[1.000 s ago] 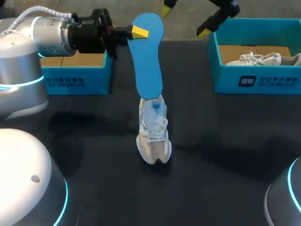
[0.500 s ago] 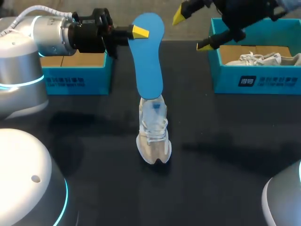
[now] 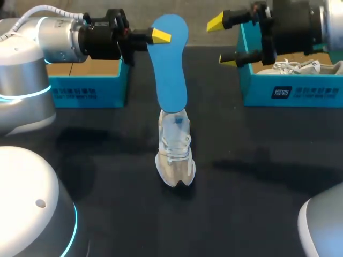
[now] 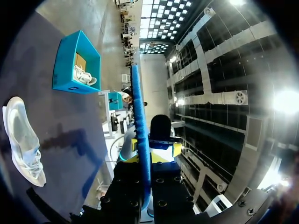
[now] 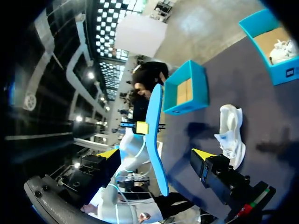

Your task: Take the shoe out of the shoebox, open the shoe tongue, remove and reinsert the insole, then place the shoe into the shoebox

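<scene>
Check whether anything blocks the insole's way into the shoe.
Nothing visible does. The insole, in the left gripper, is held about level, high above the shoe; the right gripper, jaws open, is off to one side.

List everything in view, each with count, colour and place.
insole: 1, blue, held in the air, clear of the shoe
shoe: 1, white, on the middle of the table
left box: 1, teal, far left of the table, no shoe visible inside
right box: 1, teal, far right of the table
second shoe: 1, white, inside the right box
table: 1, black, under everything
left pincer: 1, black with yellow tips, shut on the insole
right pincer: 1, black with yellow tips, open, in the air between the insole and the right box
</scene>
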Available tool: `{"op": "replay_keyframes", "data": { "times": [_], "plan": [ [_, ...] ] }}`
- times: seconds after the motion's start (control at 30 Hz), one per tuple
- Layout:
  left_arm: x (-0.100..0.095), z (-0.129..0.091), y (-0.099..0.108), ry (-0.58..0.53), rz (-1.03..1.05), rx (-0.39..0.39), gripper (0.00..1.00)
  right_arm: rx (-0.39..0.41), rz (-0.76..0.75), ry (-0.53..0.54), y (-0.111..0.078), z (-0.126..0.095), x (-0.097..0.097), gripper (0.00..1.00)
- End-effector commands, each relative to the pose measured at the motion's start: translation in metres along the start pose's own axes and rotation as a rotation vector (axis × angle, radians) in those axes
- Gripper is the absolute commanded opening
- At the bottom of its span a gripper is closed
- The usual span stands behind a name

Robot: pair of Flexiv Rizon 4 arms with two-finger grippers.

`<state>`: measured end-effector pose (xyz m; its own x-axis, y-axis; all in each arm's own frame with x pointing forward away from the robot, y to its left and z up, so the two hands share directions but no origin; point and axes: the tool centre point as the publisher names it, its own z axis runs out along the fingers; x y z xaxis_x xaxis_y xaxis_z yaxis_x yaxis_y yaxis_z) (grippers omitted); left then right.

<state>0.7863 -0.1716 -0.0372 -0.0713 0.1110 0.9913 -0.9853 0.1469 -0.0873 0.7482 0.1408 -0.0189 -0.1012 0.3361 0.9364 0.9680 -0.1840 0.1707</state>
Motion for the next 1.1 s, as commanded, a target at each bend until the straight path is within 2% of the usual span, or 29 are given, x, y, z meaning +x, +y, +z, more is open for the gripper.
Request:
{"op": "replay_keyframes", "data": {
  "times": [0.03, 0.6, 0.93, 1.03, 1.1],
  "plan": [
    [0.0, 0.001, 0.0, -0.005, 0.0, 0.0, 0.0, 0.003, 0.002, 0.448, -0.002, 0.002, -0.008, 1.0],
    [0.006, -0.001, 0.003, -0.02, 0.019, -0.018, 0.0, 0.038, 0.017, 0.367, 0.0, 0.003, -0.017, 1.0],
    [0.005, -0.002, 0.002, -0.042, 0.026, -0.03, 0.0, 0.052, 0.034, 0.36, -0.003, 0.005, -0.021, 1.0],
    [0.004, -0.002, 0.003, -0.028, 0.114, -0.079, 0.0, 0.052, 0.034, 0.36, -0.003, 0.005, -0.021, 1.0],
    [0.005, -0.004, 0.002, -0.045, 0.249, -0.078, 0.0, 0.052, 0.034, 0.36, -0.003, 0.005, -0.021, 1.0]
  ]
}}
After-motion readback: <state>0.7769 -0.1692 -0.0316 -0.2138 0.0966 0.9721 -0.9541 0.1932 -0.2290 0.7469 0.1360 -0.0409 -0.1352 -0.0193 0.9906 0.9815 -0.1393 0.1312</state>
